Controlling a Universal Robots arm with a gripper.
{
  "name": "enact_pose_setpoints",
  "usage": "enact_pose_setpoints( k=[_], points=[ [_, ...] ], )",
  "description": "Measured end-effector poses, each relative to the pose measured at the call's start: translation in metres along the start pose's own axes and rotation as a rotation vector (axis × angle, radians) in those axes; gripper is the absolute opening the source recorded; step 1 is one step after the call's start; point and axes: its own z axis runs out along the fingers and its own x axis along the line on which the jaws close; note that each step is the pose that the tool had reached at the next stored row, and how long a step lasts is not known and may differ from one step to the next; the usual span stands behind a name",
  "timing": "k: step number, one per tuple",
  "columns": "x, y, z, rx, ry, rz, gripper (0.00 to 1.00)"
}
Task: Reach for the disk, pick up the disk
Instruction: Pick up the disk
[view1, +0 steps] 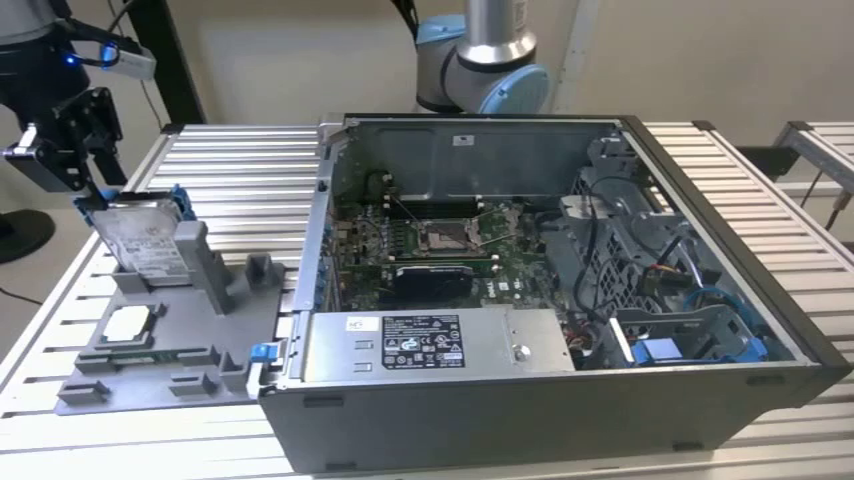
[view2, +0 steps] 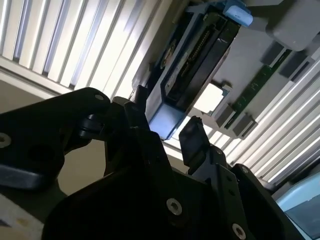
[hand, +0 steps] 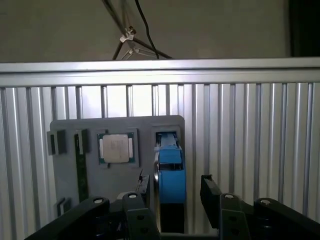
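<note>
End effector was open wide, nothing held. It hung just above the disk, a flat silver-grey metal hard drive with a white label and blue plastic carrier rails, at about 11 o'clock of it in the exterior view. The disk stood on edge, roughly upright, in a slot of the grey plastic fixture on the slatted aluminium tabletop, at 9 o'clock of the open dark-grey computer case.

Judged as end of reach, grasp not made. One black finger looked nearer the blue rail than the other, so the gap wanted centring first. After that: go low enough to catch both flat faces, close square, and lift along the slot's line so the fixture doesn't bind.

The exterior view gave the labelled face and the height gap. The first wrist view gave the disk edge-on between the fingers, plus a small white-topped square chip and a thin green memory stick in the same fixture. The second wrist view gave the disk's dark connector side.
</note>
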Motion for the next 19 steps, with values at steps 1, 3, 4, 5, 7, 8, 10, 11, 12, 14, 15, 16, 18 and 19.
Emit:
enact_pose_setpoints(
  k=[1,3,4,5,7,8,10,11,12,14,15,16,18,19],
  points=[
    [0.0002,0.0000,0.0018,0.0000,0.0001,-0.001,1.00],
    [0.0005,-0.0001,0.0054,0.0002,0.0003,-0.002,1.00],
    [0.0007,0.0000,0.0073,0.0001,0.0003,-0.002,1.00],
    [0.0008,0.0000,0.0092,0.0002,0.0003,-0.002,1.00],
    [0.0010,-0.0001,0.0127,0.0000,0.0004,-0.003,1.00],
    [0.0010,-0.0001,0.0145,0.0001,0.0004,-0.003,1.00],
    [0.0010,-0.0001,0.0182,0.0002,0.0004,-0.003,1.00],
    [0.0010,-0.0001,0.0200,0.0001,0.0004,-0.003,1.00],
    [0.0010,0.0000,0.0217,0.0000,0.0004,-0.003,1.00],
    [0.0010,0.0000,0.0254,0.0000,0.0003,-0.003,1.00],
    [0.0010,0.0000,0.0273,0.0001,0.0003,-0.003,1.00],
    [0.0010,0.0000,0.0291,0.0001,0.0003,-0.003,1.00],
    [0.0014,0.0000,0.0327,0.0001,0.0003,-0.003,1.00],
    [0.0015,0.0000,0.0346,0.0001,0.0004,-0.003,1.00]
  ],
)
